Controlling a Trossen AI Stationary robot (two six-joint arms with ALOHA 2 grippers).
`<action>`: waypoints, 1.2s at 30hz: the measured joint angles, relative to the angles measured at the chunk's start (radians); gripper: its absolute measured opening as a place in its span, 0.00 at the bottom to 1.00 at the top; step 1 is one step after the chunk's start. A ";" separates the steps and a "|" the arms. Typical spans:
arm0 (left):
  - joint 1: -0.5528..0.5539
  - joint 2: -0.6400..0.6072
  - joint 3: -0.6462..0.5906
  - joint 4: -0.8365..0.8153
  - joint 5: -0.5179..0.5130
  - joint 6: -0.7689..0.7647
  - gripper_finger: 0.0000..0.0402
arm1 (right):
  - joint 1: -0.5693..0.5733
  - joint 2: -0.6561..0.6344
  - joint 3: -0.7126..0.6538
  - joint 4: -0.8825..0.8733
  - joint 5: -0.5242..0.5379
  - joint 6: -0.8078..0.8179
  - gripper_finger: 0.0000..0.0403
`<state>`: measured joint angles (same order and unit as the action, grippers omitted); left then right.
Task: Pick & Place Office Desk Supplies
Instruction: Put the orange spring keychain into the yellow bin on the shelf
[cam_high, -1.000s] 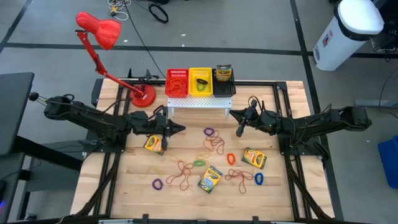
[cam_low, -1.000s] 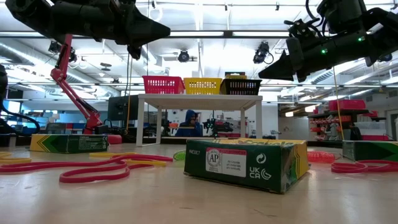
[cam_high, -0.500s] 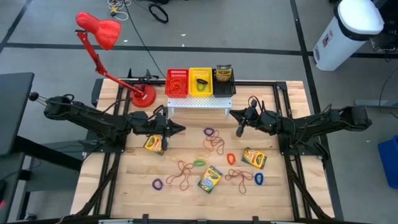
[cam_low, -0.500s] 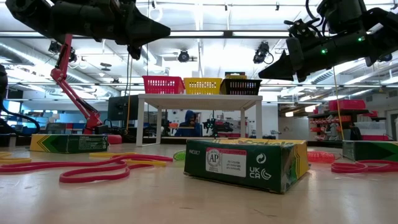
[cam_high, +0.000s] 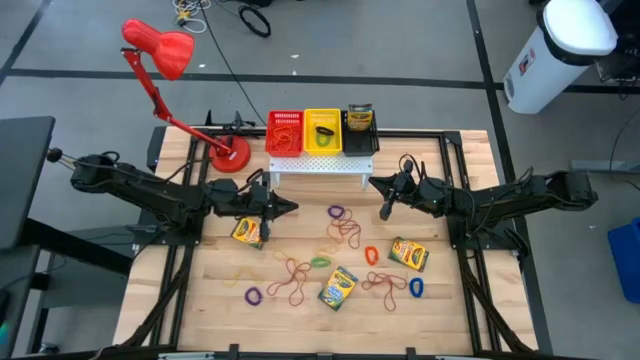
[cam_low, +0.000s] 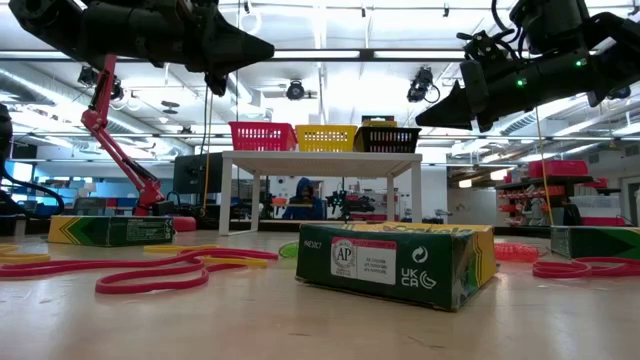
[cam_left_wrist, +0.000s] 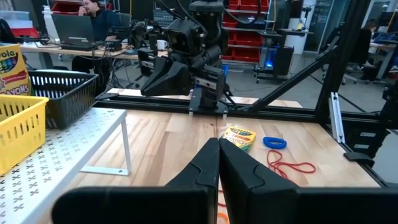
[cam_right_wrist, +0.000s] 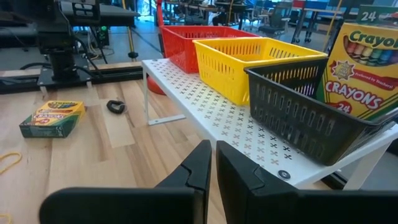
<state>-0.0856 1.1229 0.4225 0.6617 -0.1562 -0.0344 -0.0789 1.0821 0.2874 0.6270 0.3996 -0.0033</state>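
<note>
Stretched high and level from the left side, dark left gripper (cam_high: 292, 207), fingers pressed together, empty, above the wooden table (cam_high: 200, 300). Mirrored opposite, dark right gripper (cam_high: 375, 183), likewise closed, empty. Between, scattered yellow-and-green crayon boxes (cam_high: 338, 288) and thin coloured rubber bands (cam_high: 344, 231) on the tabletop.

Wooden table (cam_high: 200, 290): crayon boxes (cam_high: 338, 287), rubber bands (cam_high: 292, 280), rack (cam_high: 320, 163), lamp (cam_high: 229, 156).

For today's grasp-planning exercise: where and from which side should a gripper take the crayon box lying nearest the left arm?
Grip the crayon box across its two long edges, coming straight down from above. It lies flat on the table, with bare wood along those edges. The left gripper hovers nearby, shut.
</note>
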 joint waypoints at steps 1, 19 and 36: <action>0.000 0.000 0.000 0.000 0.000 0.000 0.03 | 0.000 0.000 0.000 0.000 -0.005 0.017 0.08; 0.000 0.000 0.000 0.000 0.000 0.000 0.03 | 0.001 0.000 0.000 -0.004 -0.426 0.470 0.08; 0.000 0.000 0.000 0.000 0.000 0.000 0.03 | 0.209 0.000 0.000 0.007 -0.407 0.341 0.08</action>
<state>-0.0856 1.1229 0.4229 0.6621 -0.1562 -0.0345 0.1304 1.0824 0.2874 0.6342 -0.0078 0.3382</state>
